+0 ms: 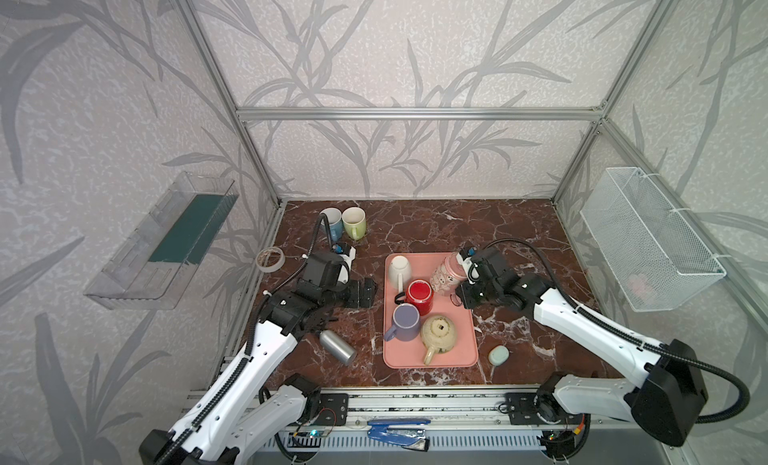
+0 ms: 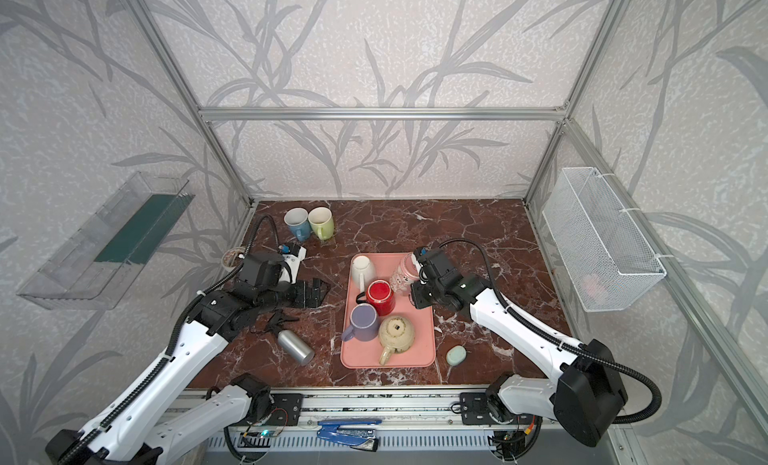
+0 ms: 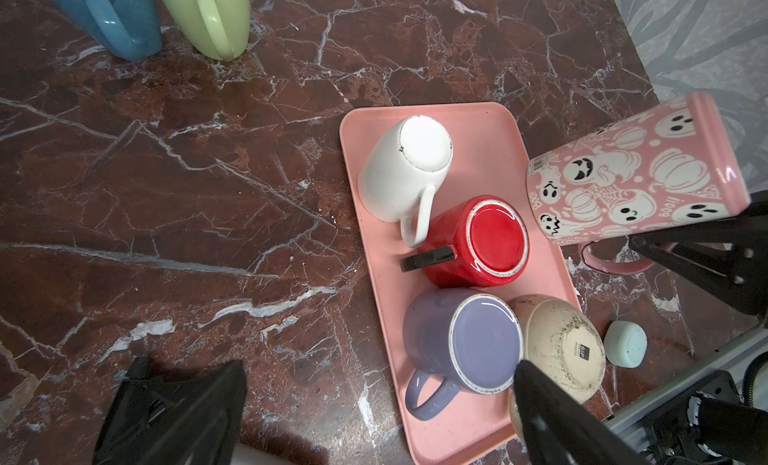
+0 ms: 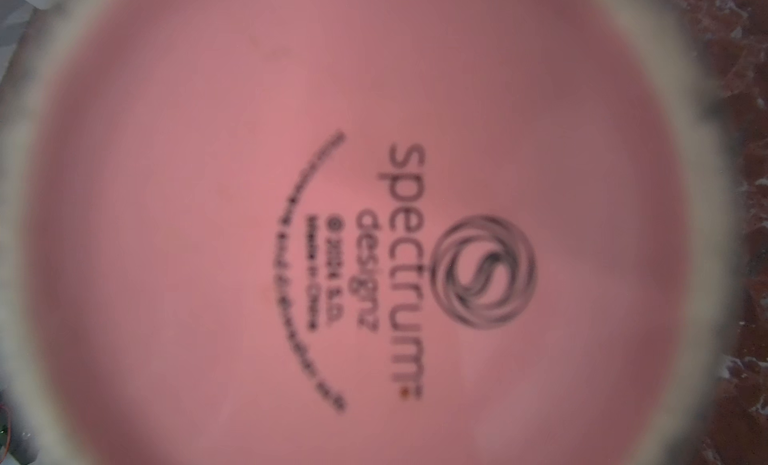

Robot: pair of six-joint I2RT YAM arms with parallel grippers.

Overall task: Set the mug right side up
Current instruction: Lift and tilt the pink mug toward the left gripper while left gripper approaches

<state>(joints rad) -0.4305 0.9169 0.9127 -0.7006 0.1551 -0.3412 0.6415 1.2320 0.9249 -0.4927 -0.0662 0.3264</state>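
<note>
The pink mug (image 1: 445, 275) (image 2: 404, 272) with white ghosts hangs tilted above the right edge of the pink tray (image 1: 465, 342) (image 2: 424, 342). My right gripper (image 1: 459, 291) (image 2: 417, 295) is shut on it at the handle (image 3: 615, 264), as the left wrist view shows. The mug's printed base (image 4: 374, 234) fills the right wrist view and hides the fingers there. My left gripper (image 1: 368, 292) (image 2: 316, 292) (image 3: 378, 371) stands open over the table left of the tray, holding nothing.
Upside down on the tray are a white mug (image 1: 400, 268), a red mug (image 1: 419, 294), a purple mug (image 1: 405, 321) and a cream mug (image 1: 438, 334). A blue mug (image 1: 331, 224) and a green mug (image 1: 354, 221) stand upright at the back left. A metal bottle (image 1: 337, 345), tape roll (image 1: 270, 259) and teal block (image 1: 498, 354) lie around.
</note>
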